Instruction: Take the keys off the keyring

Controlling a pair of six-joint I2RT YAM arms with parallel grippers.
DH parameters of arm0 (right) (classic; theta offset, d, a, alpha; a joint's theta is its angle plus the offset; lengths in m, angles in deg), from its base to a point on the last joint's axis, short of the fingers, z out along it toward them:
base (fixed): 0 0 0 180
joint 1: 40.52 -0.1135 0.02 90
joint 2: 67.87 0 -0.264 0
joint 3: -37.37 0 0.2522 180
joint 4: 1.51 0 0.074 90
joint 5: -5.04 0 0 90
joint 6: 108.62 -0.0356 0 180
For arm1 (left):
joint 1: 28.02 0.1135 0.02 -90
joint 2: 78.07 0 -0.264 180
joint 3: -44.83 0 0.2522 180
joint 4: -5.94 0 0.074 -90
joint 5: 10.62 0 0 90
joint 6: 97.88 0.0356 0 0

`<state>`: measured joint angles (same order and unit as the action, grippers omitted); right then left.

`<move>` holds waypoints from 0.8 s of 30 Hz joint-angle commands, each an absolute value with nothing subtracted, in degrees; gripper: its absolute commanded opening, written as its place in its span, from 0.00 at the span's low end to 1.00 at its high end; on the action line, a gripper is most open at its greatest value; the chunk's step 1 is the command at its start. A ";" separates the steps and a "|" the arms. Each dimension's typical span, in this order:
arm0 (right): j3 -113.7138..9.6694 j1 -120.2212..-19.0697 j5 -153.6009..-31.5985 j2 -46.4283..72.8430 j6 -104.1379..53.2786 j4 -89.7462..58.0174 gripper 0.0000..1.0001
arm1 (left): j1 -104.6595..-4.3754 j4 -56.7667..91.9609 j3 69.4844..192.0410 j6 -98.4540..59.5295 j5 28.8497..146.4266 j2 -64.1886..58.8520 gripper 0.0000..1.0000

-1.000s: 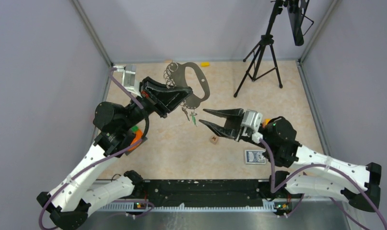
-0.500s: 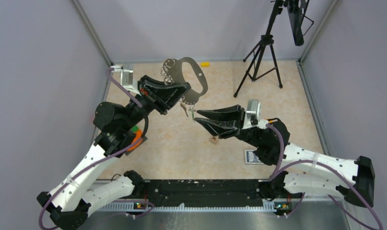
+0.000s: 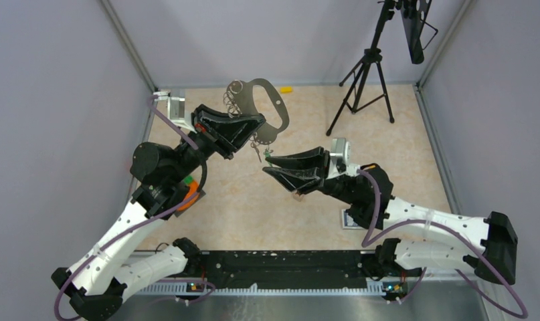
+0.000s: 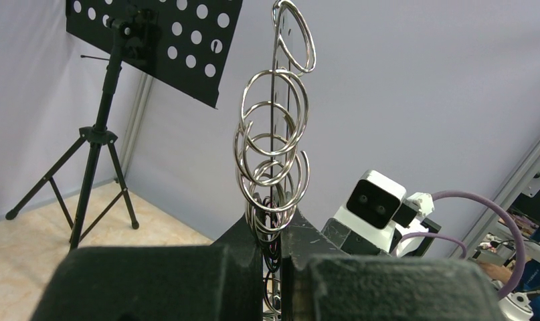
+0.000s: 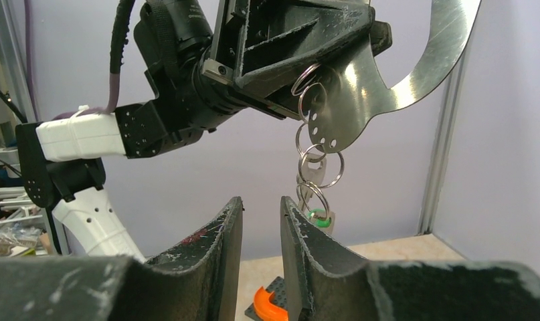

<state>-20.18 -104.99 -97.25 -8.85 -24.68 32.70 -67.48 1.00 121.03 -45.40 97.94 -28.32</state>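
The keyring (image 3: pixel 270 100), a large flat grey D-shaped plate, is held upright above the table, with my left gripper (image 3: pixel 243 130) shut on its lower edge. Several split rings (image 4: pixel 274 147) stack along that edge above the left fingertips (image 4: pixel 253 227). The keys (image 3: pixel 260 154) dangle below the plate on linked rings. In the right wrist view the keyring (image 5: pixel 387 87) hangs overhead and the keys (image 5: pixel 314 194), one with a green head, sit just right of my right gripper (image 5: pixel 260 200). Its jaws are open with a narrow gap and nothing between them.
A black tripod (image 3: pixel 361 80) stands at the back right, with a perforated black panel (image 4: pixel 153 40) on it. A small yellow piece (image 3: pixel 286 89) lies by the back wall. An orange part (image 5: pixel 270 301) on a grey plate lies below. A card box (image 3: pixel 350 219) lies under the right arm.
My right gripper has moved left to the hanging keys, and its jaws have narrowed. My left gripper has shifted the keyring slightly.
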 commanded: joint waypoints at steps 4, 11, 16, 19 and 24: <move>-21.39 -105.84 -96.62 -7.65 -25.62 37.25 0.27 | -67.31 -2.27 121.46 -45.14 98.18 -28.92 0.00; -21.56 -105.82 -93.76 -6.59 -25.44 38.55 0.27 | -67.31 -2.47 121.26 -45.23 98.49 -29.10 0.00; -21.31 -105.82 -91.83 -6.38 -24.97 39.28 0.27 | -67.31 -2.45 121.08 -45.31 98.54 -29.23 0.00; -21.05 -105.88 -90.45 -6.60 -24.87 39.70 0.27 | -67.31 -2.45 120.99 -45.30 98.54 -29.26 0.00; -21.10 -105.82 -89.80 -6.49 -24.72 39.75 0.27 | -67.31 -2.54 120.86 -45.41 98.54 -29.38 0.00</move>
